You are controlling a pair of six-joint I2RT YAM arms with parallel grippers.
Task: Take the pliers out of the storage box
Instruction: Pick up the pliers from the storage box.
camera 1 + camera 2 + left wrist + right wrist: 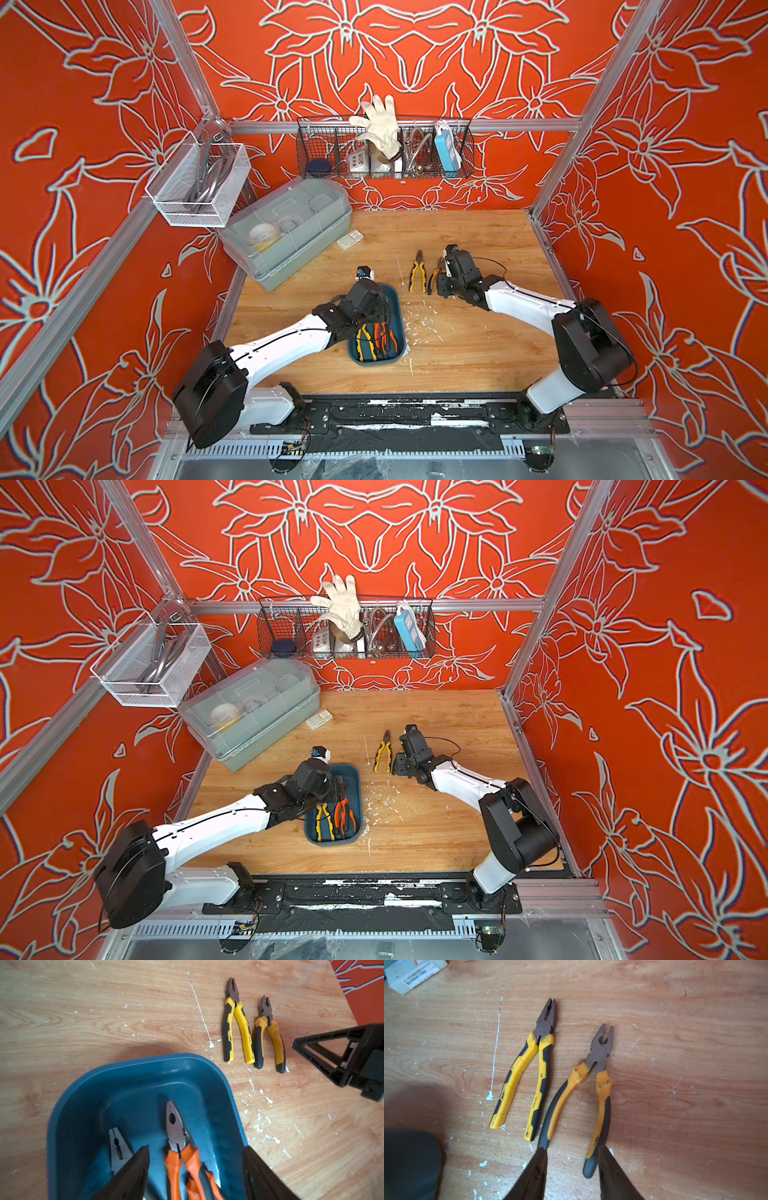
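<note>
Two robot arms work over a wooden tabletop [478, 353] flecked with white chips. A shallow dark teal-blue plastic tray [374, 360] with rounded corners sits in front of the left arm. Inside it lie orange-and-black-handled pliers [176, 1136] and, beside them, yellow-and-black-handled pliers [365, 340] (only their grey jaws show in the left wrist view).

The left gripper [196, 1148] hangs over the tray. Its jaws stand wide apart on either side of the orange handles and are not closed on them.

On the bare wood beside the tray, toward the right arm, two more pliers lie side by side: a bright yellow-and-black pair [529, 1068] and an amber-and-black pair [600, 1076]. The right gripper [572, 1148] hovers at the amber pair's handle ends, jaws partly apart, gripping nothing.
</note>
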